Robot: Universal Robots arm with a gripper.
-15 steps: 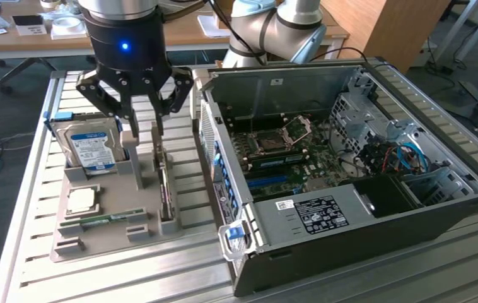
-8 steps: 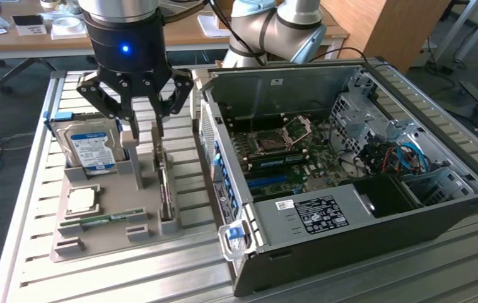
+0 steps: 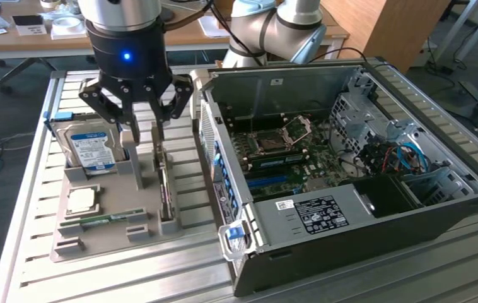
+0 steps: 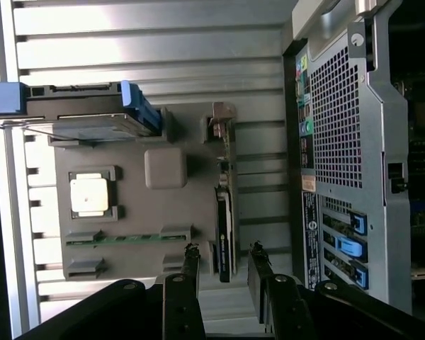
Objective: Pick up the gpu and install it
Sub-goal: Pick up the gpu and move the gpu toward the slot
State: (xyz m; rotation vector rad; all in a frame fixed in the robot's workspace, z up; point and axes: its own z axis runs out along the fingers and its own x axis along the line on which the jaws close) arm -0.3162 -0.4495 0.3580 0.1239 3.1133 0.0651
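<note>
Gripper (image 3: 145,128), fingers (image 4: 191,269) spread and empty, which I hold over the gpu (image 3: 165,183), a card standing on edge in its holder tray (image 3: 96,246) beside the open computer case (image 3: 332,252), presumably so both faces are graspable.

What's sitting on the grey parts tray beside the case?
Upright silver hard drive with blue label, square silver processor chip, narrow green RAM stick and the thin gpu card standing on edge. The black pincer, open, hovers over it, partly covering its far end in the exterior view.
</note>
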